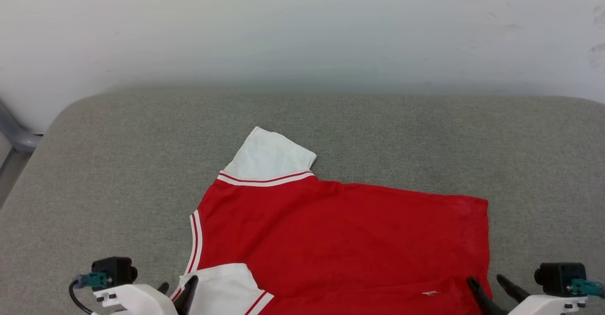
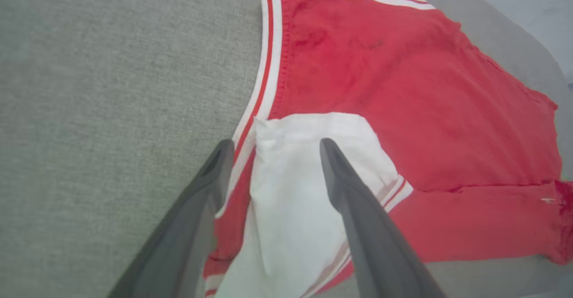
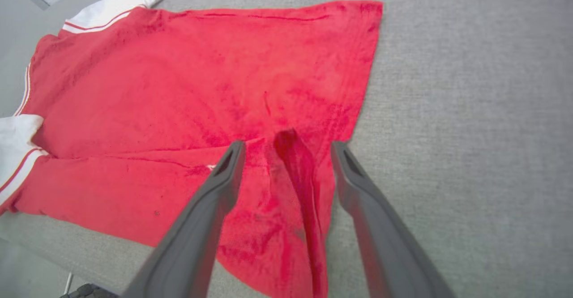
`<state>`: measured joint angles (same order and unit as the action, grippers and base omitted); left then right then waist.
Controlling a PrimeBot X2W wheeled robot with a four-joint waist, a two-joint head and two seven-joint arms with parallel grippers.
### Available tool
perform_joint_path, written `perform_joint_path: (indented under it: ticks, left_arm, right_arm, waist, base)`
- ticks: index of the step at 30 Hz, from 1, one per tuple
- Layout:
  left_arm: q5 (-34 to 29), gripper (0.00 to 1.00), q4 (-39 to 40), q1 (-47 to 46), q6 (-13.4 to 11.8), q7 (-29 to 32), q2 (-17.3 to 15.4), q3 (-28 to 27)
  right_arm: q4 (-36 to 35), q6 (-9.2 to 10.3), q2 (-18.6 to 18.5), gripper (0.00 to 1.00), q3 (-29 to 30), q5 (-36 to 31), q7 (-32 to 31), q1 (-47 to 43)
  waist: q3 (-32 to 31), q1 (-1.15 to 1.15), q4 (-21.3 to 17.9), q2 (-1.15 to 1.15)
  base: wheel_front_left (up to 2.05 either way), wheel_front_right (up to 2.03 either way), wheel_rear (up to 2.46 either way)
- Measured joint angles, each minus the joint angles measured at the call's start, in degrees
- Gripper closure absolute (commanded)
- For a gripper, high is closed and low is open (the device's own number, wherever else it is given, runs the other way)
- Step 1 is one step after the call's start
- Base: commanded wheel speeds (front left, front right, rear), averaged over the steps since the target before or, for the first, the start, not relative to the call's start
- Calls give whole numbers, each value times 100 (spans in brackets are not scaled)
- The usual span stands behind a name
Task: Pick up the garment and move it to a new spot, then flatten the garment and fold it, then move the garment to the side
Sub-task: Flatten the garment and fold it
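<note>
Garment: a red sports jersey of thin fabric with white sleeves and red-and-white striped trim (image 1: pixel 340 239), lying flat on the grey cloth-covered worktop (image 1: pixel 118 163), close to its near edge. The long axis runs left to right, with the neckline toward the robot's left and the hem toward its right. The far white sleeve (image 1: pixel 269 156) points away from the robot; the near white sleeve (image 2: pixel 291 190) lies folded onto the body. The left gripper (image 2: pixel 275 145) has its fingers spread wide astride the near sleeve, gripping nothing. The right gripper (image 3: pixel 288 146) has its fingers equally wide astride a raised crease (image 3: pixel 295 163) at the hem corner. Risk: a withdrawing finger could snag the thin fabric and drag the fold open, and the crease could be pressed in.
</note>
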<state>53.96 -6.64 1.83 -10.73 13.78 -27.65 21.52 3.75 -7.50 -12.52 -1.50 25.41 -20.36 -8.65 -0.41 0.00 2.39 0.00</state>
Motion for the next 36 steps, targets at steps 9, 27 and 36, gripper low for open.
perform_joint_path:
  ticks: [9, 27, 36]
  left_arm:
    - [-960, 0, 275, -562, 27, -1418, 48, -57]
    - [-1415, 0, -433, -3001, 387, -1614, 63, -142]
    - [-762, 0, -1528, -4595, 973, 528, -176, 88]
  right_arm:
    - [-369, 0, 409, 0, 385, -1037, 1326, 190]
    - [-1240, -1, 637, 0, 430, -1458, 2042, 1501]
    - [-1128, -1, 740, 0, 447, -1415, 2153, 1772]
  waist:
    - [92, 0, -141, 0]
    - [1607, 1, -701, 0]
    - [2255, 2, -1052, 0]
  base:
    - [0, 0, 0]
    - [0, 0, 0]
    - [0, 0, 0]
